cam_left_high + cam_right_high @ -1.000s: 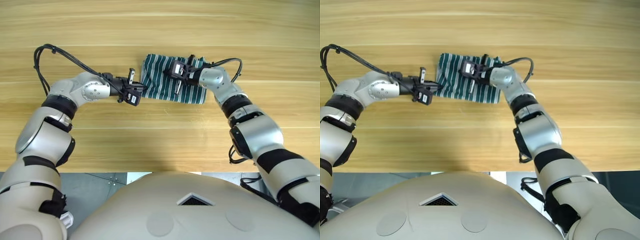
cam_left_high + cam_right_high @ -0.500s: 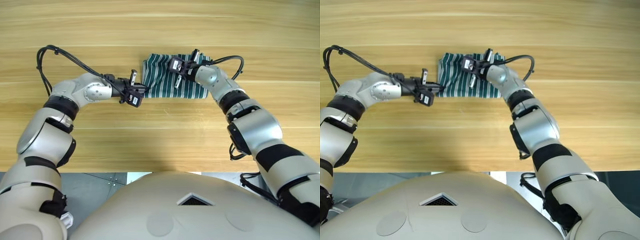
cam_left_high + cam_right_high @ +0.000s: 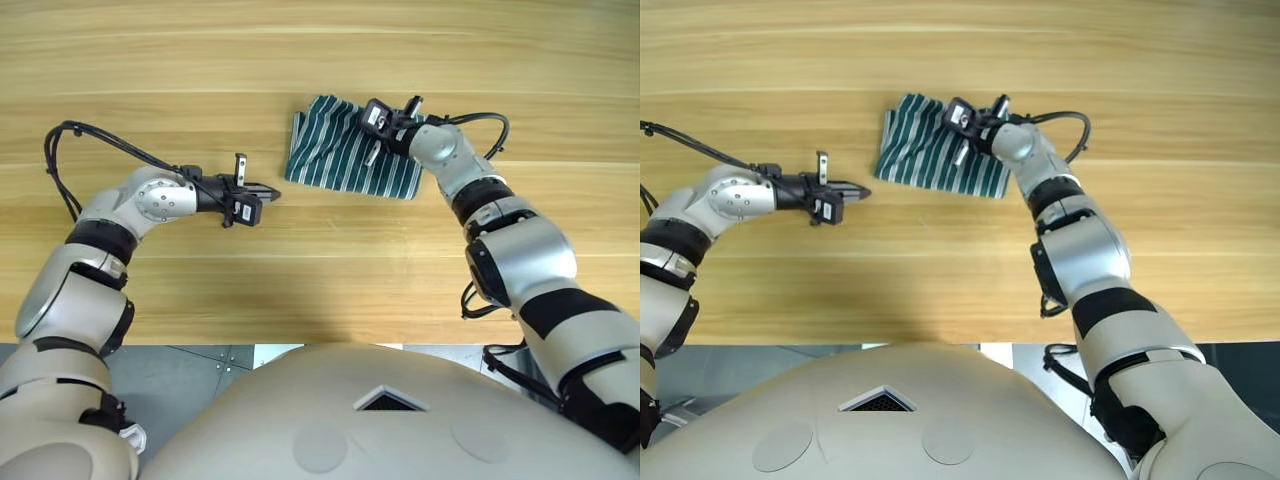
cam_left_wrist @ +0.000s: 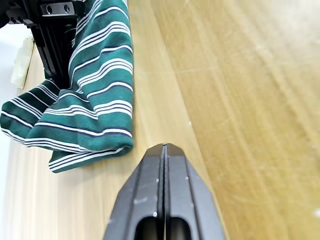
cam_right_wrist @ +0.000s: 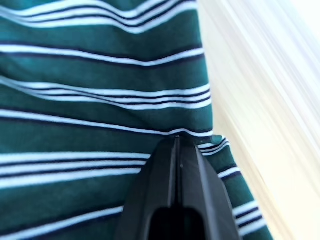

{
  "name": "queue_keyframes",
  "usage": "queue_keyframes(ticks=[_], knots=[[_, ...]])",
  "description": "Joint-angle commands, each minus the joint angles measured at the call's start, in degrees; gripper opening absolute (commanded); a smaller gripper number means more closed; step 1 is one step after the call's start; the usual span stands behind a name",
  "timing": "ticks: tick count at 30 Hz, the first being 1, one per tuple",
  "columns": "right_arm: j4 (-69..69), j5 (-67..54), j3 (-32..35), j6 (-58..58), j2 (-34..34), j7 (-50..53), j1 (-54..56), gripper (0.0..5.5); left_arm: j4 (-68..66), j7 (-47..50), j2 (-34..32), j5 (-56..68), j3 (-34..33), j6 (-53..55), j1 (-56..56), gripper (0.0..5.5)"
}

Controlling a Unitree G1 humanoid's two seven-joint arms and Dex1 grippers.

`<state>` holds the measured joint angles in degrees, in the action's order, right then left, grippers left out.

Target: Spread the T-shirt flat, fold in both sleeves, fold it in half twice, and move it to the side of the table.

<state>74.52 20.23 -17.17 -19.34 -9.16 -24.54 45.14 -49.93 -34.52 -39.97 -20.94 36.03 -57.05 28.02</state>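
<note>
Wood table (image 3: 320,270) carries folded shirt (image 3: 335,165); right gripper (image 5: 176,142), closed, rests on it; left gripper (image 3: 271,189), closed and empty, lies just beside.

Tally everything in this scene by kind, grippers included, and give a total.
T-shirt: 1
Grippers: 2, the left gripper and the right gripper
Table: 1
Total: 4
</note>
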Motion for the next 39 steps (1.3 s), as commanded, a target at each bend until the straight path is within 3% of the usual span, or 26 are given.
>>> queue_keyframes(ticks=[1, 6, 11, 17, 22, 32, 39], knots=[[1.68, -0.2, 0.76, 1.18, -4.52, -3.35, -5.82, 0.03, 0.86, -2.86, 0.71, 1.66, -2.05, 1.47, -1.14, 0.0], [-2.7, -7.76, 5.53, -7.8, -11.35, -16.43, -15.41, 0.03, -0.1, -2.38, 3.14, 1.69, -4.4, 2.48, -0.93, 0.0], [-12.55, -11.98, 4.52, -16.89, -19.38, -28.97, -30.72, 0.03, -0.95, -1.45, 4.68, 0.97, -5.38, 2.82, -0.8, 0.0], [-40.73, -29.37, 6.64, -14.84, -23.96, -40.41, -42.24, 0.03, -2.11, -0.06, 5.82, -0.78, -6.26, 2.87, 0.01, 0.0], [-52.82, -33.46, 7.08, -8.79, -22.55, -40.76, -40.22, 0.03, -2.98, 1.36, 6.99, -2.11, -6.73, 2.93, 0.44, 0.0], [-47.27, -24.92, -0.37, -7.74, -17.76, -41.12, -35.4, 0.03, -3.81, 2.28, 8.56, -3.17, -7.49, 2.58, 0.9, 0.0], [-49.0, -27.76, 0.71, -7.29, -17.55, -42.51, -35.82, 0.03, -4.15, 2.64, 9.21, -3.44, -7.67, 2.71, 0.79, 0.0]])
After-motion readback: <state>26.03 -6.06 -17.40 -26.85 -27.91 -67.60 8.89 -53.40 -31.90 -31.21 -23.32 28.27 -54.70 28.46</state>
